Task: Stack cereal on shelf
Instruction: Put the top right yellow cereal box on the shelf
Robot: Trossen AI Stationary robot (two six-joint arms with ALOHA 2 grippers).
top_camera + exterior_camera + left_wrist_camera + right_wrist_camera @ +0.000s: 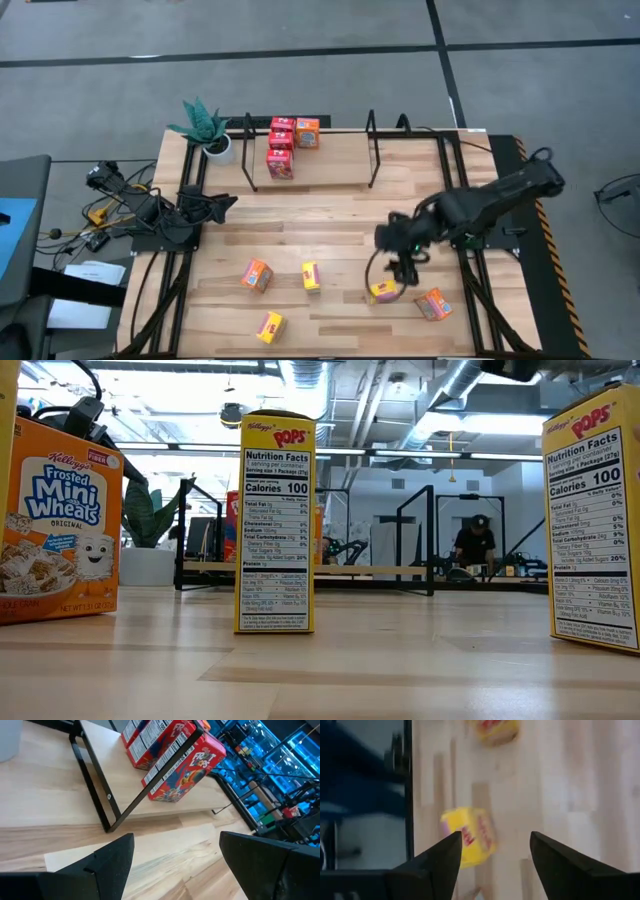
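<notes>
The shelf point(310, 182), a black rod rack on a light wooden base, stands at the far middle of the table. It holds three red cereal boxes point(280, 146) and one orange box point(307, 132); the red ones also show in the left wrist view point(172, 760). Loose on the table are two orange boxes point(258, 275) point(433, 304) and three yellow boxes point(311, 276) point(270, 327) point(384, 291). My right gripper point(399, 270) is open, pointing down from high above the yellow box on the near right point(470, 837). My left gripper point(228, 203) waits open at the left, empty.
A white potted plant point(208, 130) stands at the shelf's left end. The low view shows an orange box point(55, 520) and two yellow boxes point(277, 520) point(595, 520) standing upright. A person point(478, 545) is in the room beyond. Cables and gear point(110, 205) lie at the table's left edge.
</notes>
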